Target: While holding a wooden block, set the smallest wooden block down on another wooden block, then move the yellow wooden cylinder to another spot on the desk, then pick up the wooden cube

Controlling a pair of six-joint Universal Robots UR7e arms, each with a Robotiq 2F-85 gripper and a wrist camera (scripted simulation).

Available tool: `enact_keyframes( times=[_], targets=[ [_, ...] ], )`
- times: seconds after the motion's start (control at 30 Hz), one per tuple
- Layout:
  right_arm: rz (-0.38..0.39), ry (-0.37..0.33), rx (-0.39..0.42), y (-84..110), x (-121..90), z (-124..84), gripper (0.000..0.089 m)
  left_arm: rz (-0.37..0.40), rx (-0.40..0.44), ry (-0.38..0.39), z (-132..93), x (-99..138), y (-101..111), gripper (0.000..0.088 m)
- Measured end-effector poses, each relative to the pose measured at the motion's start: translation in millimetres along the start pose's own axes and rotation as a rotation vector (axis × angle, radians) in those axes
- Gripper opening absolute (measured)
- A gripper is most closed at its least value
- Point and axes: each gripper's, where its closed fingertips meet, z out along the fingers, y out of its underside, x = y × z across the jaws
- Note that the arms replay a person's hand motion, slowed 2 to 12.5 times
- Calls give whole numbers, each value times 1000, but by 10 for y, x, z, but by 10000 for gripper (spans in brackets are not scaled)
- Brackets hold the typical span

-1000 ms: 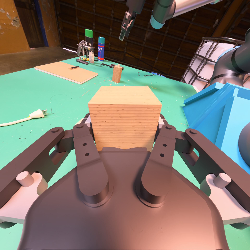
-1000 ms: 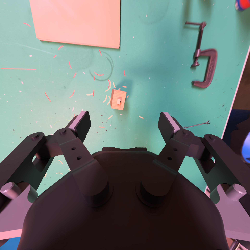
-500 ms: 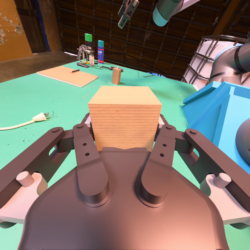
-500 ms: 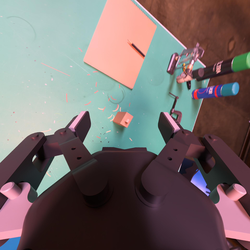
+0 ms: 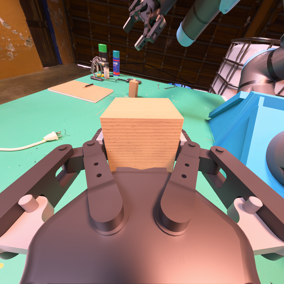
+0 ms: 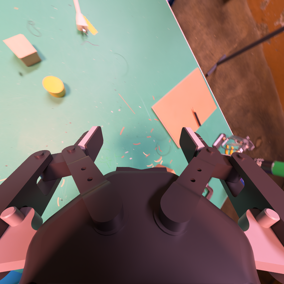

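Note:
My left gripper (image 5: 141,136) is shut on a large wooden cube (image 5: 141,110) and holds it just above the green desk (image 5: 38,116). Far behind it an upright wooden block (image 5: 133,90) carries the tiny wooden block (image 5: 134,79) on its top. My right gripper (image 6: 141,136) is open and empty, high above the desk; it also shows in the left wrist view (image 5: 138,29). In the right wrist view the yellow cylinder (image 6: 53,86) stands ahead to the left, with another wooden block (image 6: 21,49) beyond it. The upright block (image 6: 169,169) is mostly hidden behind my right gripper's body.
A flat orange board (image 6: 184,107) with a pencil lies by the desk edge. A white power plug (image 5: 50,136) and cord lie to the left. Spray cans (image 5: 116,63), a spray gun (image 5: 98,66) and a clamp (image 5: 127,80) stand at the far edge. A blue base (image 5: 245,123) rises on the right.
My right gripper has risen and swung away from the stacked blocks, staying open; the yellow cylinder and another block came into its view. My left gripper still holds the cube.

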Motion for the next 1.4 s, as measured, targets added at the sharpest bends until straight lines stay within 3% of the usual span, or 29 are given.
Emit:
enact_keyframes(
  times=[0.27,0.63,0.83,1.03,1.4],
  targets=[
    [-190,-190,102,-291,-823,329,854,16,2,-31,-68,-33,-23,624],
    [-414,-350,8,-281,-1608,998,854,12,-1,-83,-148,-156,-8,624],
    [-465,-419,-22,-273,-1855,1320,854,5,9,-88,-179,-176,-17,624],
    [-484,-462,-72,-249,-1973,1569,825,10,10,-93,-192,-183,-24,624],
    [-494,-548,-143,-207,-2089,1810,731,7,3,-90,-171,-202,-6,624]
  ],
)
